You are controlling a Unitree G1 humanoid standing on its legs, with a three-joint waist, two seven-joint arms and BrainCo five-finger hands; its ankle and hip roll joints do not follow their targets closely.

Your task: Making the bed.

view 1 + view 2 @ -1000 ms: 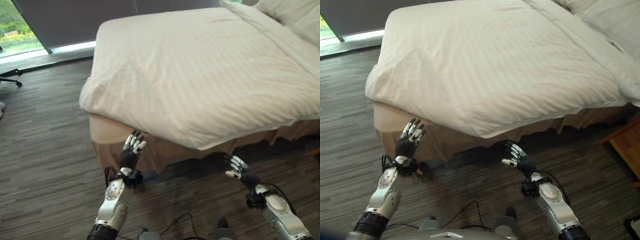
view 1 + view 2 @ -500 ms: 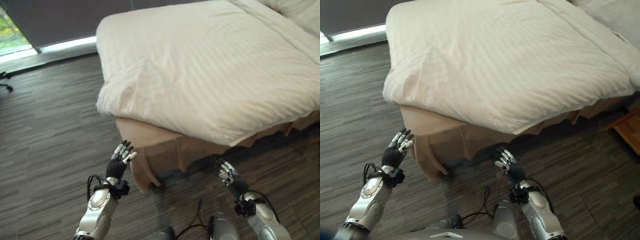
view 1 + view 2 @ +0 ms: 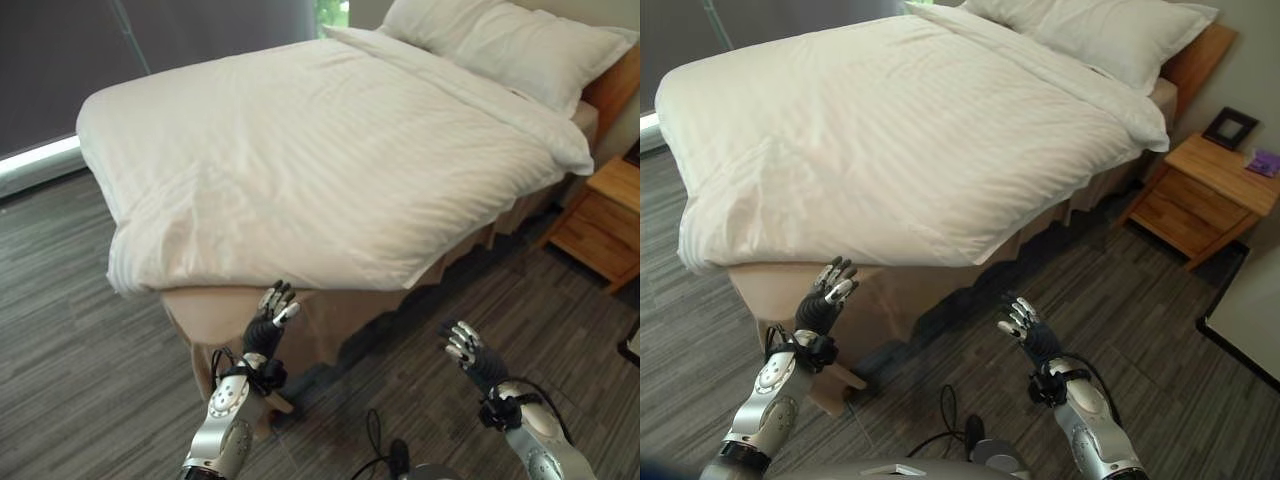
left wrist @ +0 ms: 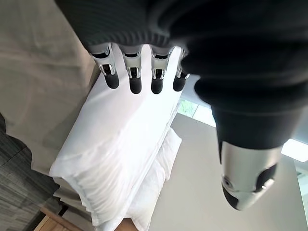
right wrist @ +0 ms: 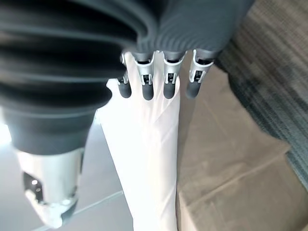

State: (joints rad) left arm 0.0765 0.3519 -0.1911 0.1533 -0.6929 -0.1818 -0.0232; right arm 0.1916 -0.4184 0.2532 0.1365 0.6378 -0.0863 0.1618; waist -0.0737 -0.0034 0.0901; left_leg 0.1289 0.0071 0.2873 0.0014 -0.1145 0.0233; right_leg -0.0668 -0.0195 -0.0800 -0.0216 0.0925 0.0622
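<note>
Left eye view: both hands, left hand [image 3: 268, 322] and right hand [image 3: 466, 347], are being held empty with fingers spread below the bed's foot corner, seemingly for taking the duvet [image 3: 300, 160] edge.

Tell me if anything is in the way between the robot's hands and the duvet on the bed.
Nothing visible is. The left hand and right hand are both open, raised in open air just short of the white duvet, whose near edge hangs over the tan bed skirt right ahead of them.
</note>
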